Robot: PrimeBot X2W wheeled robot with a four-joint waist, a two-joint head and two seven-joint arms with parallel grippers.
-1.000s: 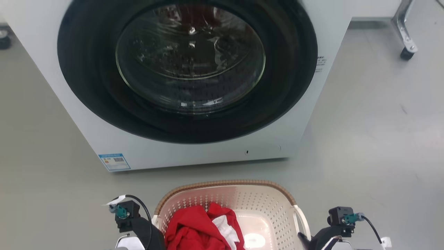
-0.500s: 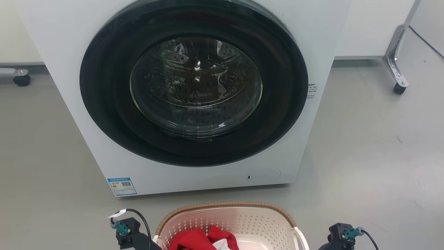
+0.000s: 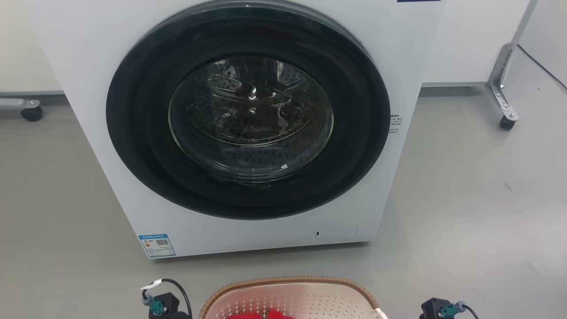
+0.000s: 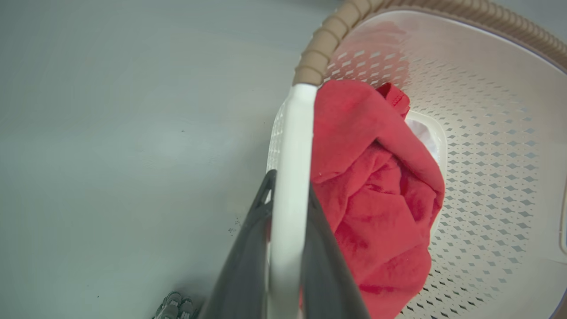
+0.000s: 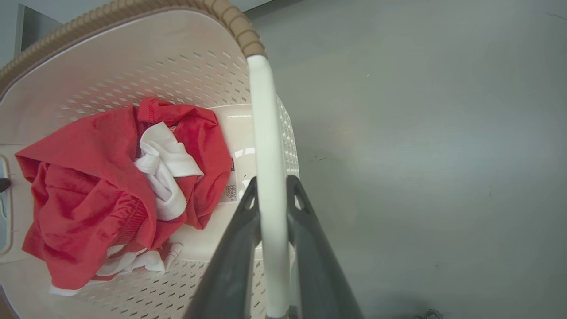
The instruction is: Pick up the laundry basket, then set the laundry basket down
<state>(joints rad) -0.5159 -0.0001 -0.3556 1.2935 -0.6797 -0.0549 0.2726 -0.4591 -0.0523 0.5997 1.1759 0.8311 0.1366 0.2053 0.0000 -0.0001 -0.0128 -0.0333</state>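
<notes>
A white front-loading washing machine (image 3: 248,133) takes up most of the head view. Its round door is shut, with a dark ring around a glass window, and a small blue label (image 3: 156,245) sits at its lower left corner. It stands on a pale grey floor (image 3: 465,199).

Just before the machine, at the bottom edge of the head view, is the laundry basket (image 3: 292,301). It is a cream-white plastic tub with rounded corners. Its walls are pierced by rows of small diamond-shaped holes, and its top edge is finished in a brown braided-look rim (image 3: 288,280). Whether its base touches the floor cannot be told. A white bar handle runs along each short side where the braid stops.

Inside lies a crumpled red garment (image 5: 88,190) piled toward the basket's left side, with a white cloth (image 5: 164,173) bunched in its folds.

The left gripper (image 4: 290,186) is clamped on the left handle (image 4: 294,133) — one dark finger outside the bar, the other inside against the red fabric. The right gripper (image 5: 271,181) is closed the same way on the right handle (image 5: 263,110), so the basket sits between the two.
</notes>
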